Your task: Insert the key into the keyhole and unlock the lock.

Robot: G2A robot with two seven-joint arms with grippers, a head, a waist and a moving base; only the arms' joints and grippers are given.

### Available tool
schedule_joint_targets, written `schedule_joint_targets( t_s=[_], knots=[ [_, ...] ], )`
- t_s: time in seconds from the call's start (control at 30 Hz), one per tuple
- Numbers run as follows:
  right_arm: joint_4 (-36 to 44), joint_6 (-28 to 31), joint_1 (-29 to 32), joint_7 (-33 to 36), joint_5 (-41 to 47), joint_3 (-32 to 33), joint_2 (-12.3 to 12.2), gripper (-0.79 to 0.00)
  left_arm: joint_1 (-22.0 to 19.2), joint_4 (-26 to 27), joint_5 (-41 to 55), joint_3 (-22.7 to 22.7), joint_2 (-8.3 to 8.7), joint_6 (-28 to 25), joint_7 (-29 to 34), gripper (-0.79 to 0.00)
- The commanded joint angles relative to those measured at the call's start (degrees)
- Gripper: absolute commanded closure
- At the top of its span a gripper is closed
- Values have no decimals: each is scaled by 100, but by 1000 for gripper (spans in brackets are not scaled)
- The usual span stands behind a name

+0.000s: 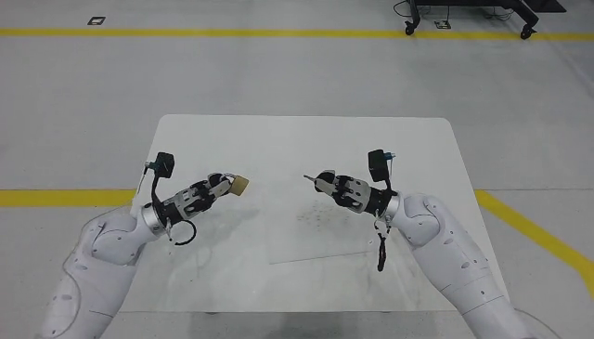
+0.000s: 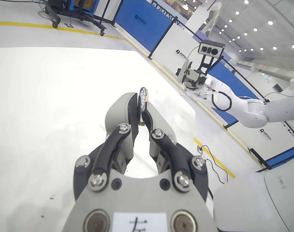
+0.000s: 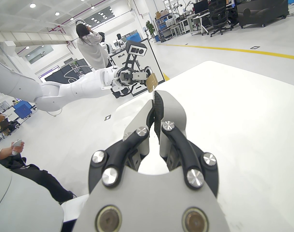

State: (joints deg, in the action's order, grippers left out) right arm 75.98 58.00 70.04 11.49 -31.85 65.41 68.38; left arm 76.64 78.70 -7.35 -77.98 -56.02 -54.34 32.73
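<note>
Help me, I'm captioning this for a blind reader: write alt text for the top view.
The left gripper holds a brass padlock and the right gripper holds a key, the two facing each other above a white table with a gap between them. The key is not yet inserted.

**Keyhole and key head out of sight**

The brass padlock (image 2: 142,100) sits edge-on between the black ribbed pads (image 2: 133,112) of the left end effector (image 2: 142,106). Most of its body is in plain sight, but its shackle and keyhole cannot be made out. The thin metal key (image 3: 153,94) shows only a sliver of blade past the tips of the right end effector (image 3: 155,102), with its head buried in the clamp. From above it is a speck, perhaps just the tip.
</note>
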Motion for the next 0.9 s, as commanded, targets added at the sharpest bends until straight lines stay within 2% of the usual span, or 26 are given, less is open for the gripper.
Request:
schedule_joint_targets(
  t_s=[0.0,0.07,0.3,0.37,0.43,0.5,0.6,0.73,0.87],
  knots=[
    [0,0,0,0,0,0,0,0,-88,-99,-3,-18,13,-106,50,0],
    [0,0,0,0,0,0,0,0,-137,-50,-501,-96,28,44,26,0],
    [0,0,0,0,0,0,0,0,-125,-43,-489,-83,25,66,9,0],
    [0,0,0,0,0,0,0,0,-80,0,-224,133,-15,206,-58,0],
    [44,-136,31,28,-7,-72,12,0,-152,-106,340,400,-57,251,52,0],
    [56,-315,-6,60,23,-196,40,0,-271,-308,1346,740,-109,385,347,0],
    [-19,-426,-148,48,81,-353,85,0,-664,-725,2785,1184,-157,802,1474,0],
    [-46,-468,-317,-12,163,-569,152,0,-1064,-1304,4204,1405,-213,956,2678,0],
    [-81,-532,-483,-128,234,-780,229,0,-1275,-1379,4844,1381,-206,1222,2946,0]
  ],
)
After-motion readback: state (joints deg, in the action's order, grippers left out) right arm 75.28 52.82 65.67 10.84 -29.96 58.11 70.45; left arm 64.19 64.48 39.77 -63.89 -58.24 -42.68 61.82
